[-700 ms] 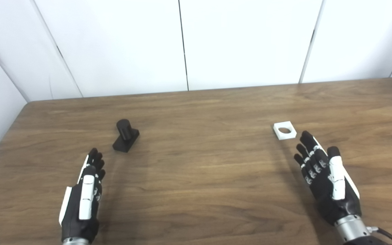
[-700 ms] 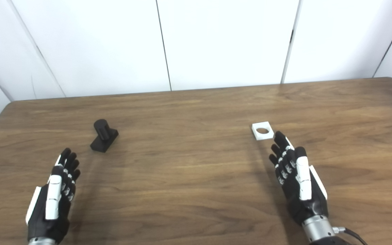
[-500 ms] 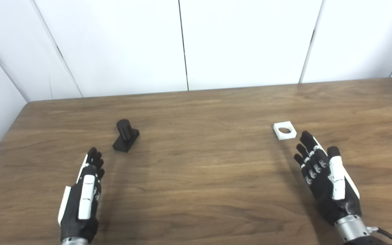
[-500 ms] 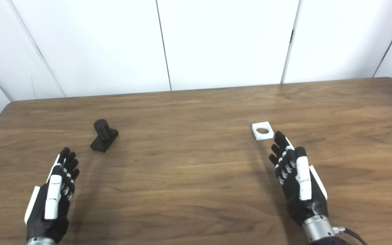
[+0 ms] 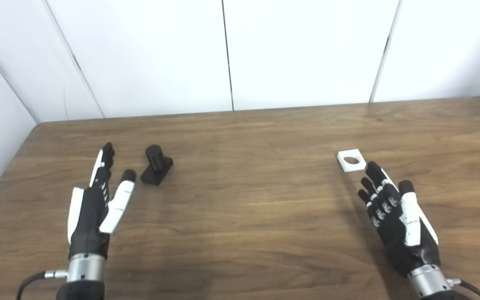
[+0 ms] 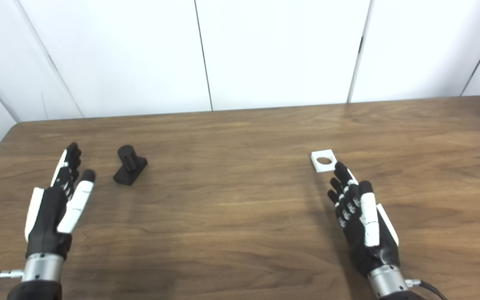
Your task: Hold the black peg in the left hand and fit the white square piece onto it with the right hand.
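**Black peg and white square both loose, both robot hands empty**

Black against the brown wood, the black peg (image 5: 156, 164) stands on its block base on the desk (image 5: 240, 216), just beside the thumb tip of my left robot hand (image 5: 94, 204) but apart from it. That hand is spread flat with thumb splayed, holding nothing. My right robot hand (image 5: 394, 216) is likewise open and empty, its fingertips (image 5: 372, 167) very near the white square piece (image 5: 351, 160), which lies flat with its round hole up.

Risks, as I judge them: the peg's base sits angled to my palm, so a sideways closing could tip or skid it. The square is thin and flat on the wood; my fingertips may push it away rather than lift it.
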Motion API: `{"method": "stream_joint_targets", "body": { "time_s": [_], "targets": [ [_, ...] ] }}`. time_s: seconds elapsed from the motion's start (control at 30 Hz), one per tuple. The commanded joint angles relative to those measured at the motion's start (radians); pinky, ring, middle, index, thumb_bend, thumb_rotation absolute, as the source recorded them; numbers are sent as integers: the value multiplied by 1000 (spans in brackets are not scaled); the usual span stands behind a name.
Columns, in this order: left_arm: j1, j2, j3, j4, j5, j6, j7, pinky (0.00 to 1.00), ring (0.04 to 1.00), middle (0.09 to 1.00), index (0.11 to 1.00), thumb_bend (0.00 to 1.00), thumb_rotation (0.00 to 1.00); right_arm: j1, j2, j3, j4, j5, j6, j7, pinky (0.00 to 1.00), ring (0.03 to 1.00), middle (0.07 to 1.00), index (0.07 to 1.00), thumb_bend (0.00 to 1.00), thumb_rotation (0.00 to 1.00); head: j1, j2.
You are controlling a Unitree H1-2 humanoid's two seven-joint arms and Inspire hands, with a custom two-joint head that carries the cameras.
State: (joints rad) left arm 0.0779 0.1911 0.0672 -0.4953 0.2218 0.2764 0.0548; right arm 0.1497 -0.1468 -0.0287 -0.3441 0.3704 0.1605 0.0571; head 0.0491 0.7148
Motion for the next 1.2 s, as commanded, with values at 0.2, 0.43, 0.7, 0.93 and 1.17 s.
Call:
{"method": "stream_joint_targets", "body": {
  "time_s": [0.2,0.43,0.7,0.93,1.17],
  "targets": [
    [-80,78,-40,-26,251,55,-38,1000,1000,1000,983,660,707,-7,52,6,-14,-8,-33,-4,1000,1000,991,940,610,1000,1,-1],
    [-158,122,-94,73,486,77,-38,1000,1000,1000,931,769,577,-8,51,9,-13,-28,-38,-9,1000,1000,987,934,618,1000,-3,-8],
    [-229,165,-154,177,692,129,-101,1000,1000,1000,919,848,683,-7,53,12,-15,-38,-38,-15,998,1000,987,931,621,1000,-5,-15],
    [-275,164,-179,281,768,144,-103,1000,1000,1000,914,870,721,-6,56,13,-17,-44,-40,-22,999,1000,986,931,623,1000,-8,-16],
    [-313,153,-189,383,818,159,-84,1000,1000,1000,886,894,727,-6,56,9,-18,-44,-38,-26,997,999,983,926,614,1000,-11,-22]
  ]
}}
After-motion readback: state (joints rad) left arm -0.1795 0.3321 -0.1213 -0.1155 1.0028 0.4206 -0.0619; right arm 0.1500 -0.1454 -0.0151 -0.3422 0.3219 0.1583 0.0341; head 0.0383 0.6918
